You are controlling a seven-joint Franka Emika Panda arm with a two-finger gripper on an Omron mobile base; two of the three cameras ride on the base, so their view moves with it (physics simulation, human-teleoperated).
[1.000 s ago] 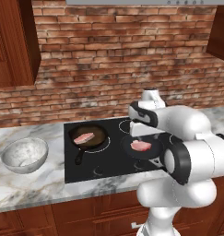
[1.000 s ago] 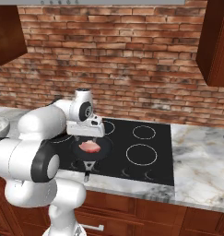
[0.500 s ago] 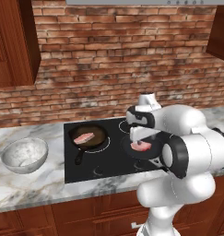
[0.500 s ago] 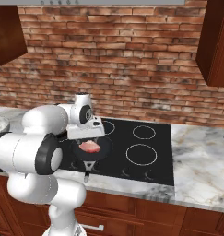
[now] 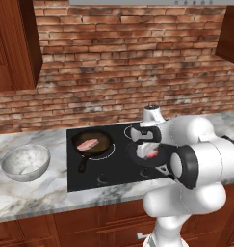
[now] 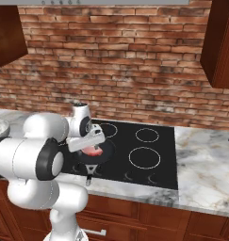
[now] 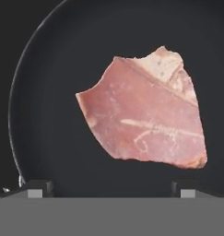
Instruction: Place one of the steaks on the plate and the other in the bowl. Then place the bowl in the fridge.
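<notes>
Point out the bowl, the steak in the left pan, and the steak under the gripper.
bowl [image 5: 26,162]: left base view, its inside wall.
steak in the left pan [image 5: 87,144]: left base view, middle of the slab.
steak under the gripper [image 7: 148,124]: hand view, middle of the slab.

A black cooktop [image 5: 113,166] is set into a marble counter [image 5: 27,195], backed by a red brick wall [image 5: 123,62]. Two black frying pans are placed on the cooktop: one [image 5: 92,144] to the left with its handle pointed near, the other [image 6: 98,155] to its right. Dark wooden cabinets [image 5: 15,43] are mounted high at both sides, and wooden drawers [image 6: 149,221] are fitted below the counter.
</notes>
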